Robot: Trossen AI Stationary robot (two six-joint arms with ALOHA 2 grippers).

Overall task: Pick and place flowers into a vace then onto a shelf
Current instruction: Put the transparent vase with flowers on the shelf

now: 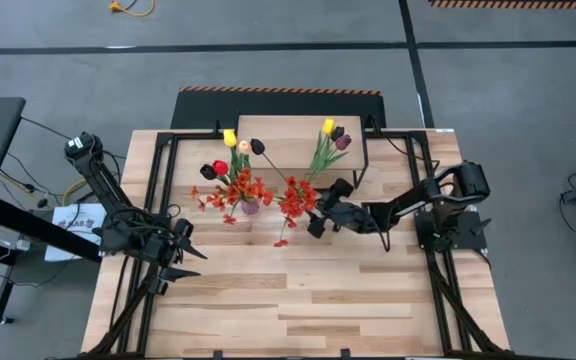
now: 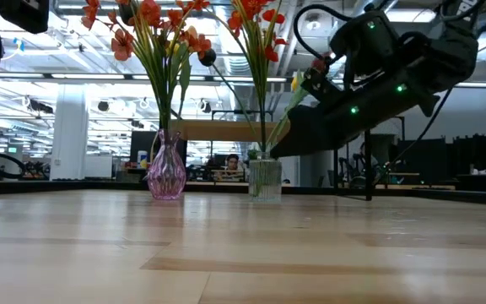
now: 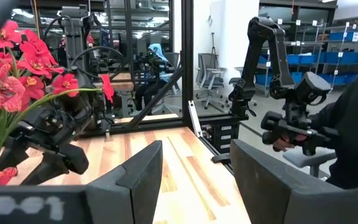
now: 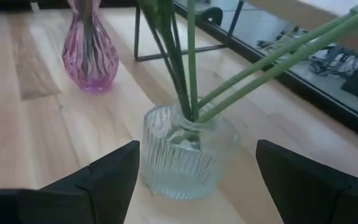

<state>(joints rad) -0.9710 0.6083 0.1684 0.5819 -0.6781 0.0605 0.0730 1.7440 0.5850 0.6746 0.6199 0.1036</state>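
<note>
Right gripper [image 4: 194, 180] wide apart, nothing held, lined up on the clear ribbed vase [image 4: 182, 152], which sits just ahead between its fingers [image 4: 107, 177] but not touching yet; looks like the approach for a grasp round the glass body. Green flower stems [image 4: 188, 62] already stand in that vase, fanning up and away from the gripper, so the flowers in this one seem loaded. Pink vase [image 4: 91, 53] further ahead and off to one side, also on the bench [image 1: 298, 300], with its own bunch of orange-red sprays and tulips [image 1: 236, 185]. Shelf [image 1: 293, 140] is beyond both vases, past the gripper's reach line, top not carrying either vase; several tulips [image 1: 330, 140] lean over it. Low approach makes sense: grab low on the vase to keep it upright and dodge the stems. Left gripper [image 1: 183, 255] parked well back from the vases, fingers [image 3: 138, 177] apart, empty, pointing across the bench
</note>
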